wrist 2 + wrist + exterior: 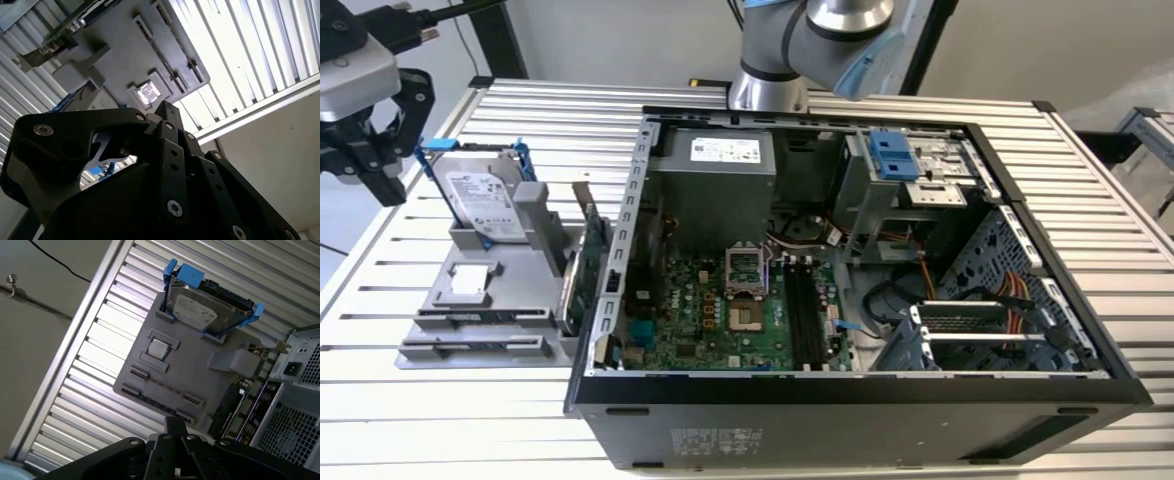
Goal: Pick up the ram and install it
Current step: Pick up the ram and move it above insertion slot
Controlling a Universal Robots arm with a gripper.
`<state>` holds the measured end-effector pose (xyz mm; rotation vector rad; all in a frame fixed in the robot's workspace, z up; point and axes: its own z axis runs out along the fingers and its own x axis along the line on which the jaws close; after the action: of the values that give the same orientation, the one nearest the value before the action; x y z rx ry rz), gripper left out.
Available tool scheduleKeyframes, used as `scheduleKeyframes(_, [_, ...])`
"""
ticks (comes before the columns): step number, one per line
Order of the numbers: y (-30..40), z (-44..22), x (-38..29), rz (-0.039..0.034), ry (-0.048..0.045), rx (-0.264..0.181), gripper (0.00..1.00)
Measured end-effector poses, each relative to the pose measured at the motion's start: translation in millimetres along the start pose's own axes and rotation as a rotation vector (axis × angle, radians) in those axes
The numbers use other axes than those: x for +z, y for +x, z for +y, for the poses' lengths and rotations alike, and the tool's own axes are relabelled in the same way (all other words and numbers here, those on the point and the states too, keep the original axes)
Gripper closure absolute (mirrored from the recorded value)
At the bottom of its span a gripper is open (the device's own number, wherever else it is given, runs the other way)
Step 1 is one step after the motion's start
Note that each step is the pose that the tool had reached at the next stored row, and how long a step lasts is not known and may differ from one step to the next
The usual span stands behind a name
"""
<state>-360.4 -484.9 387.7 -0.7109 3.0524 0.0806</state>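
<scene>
Black gripper [394, 165], closed empty, hovers beyond grey tray's [507, 285] edge, apart from ram [478, 319].

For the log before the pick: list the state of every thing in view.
ram, on edge in the grey holder, not picked up
gripper, raised at the exterior view's left, apart from the ram
hard drive, leaning in its blue caddy on the holder
computer case, side open, memory slots look empty

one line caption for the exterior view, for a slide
Black gripper hovers near the grey parts tray holding the long narrow green ram stick, next to the open black computer case.
</scene>
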Motion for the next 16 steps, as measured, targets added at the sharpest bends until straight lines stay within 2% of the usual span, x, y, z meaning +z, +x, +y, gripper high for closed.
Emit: scheduleKeyframes(16, [0.0,0.0,0.0,0.0049,-0.0018,-0.1,1.0])
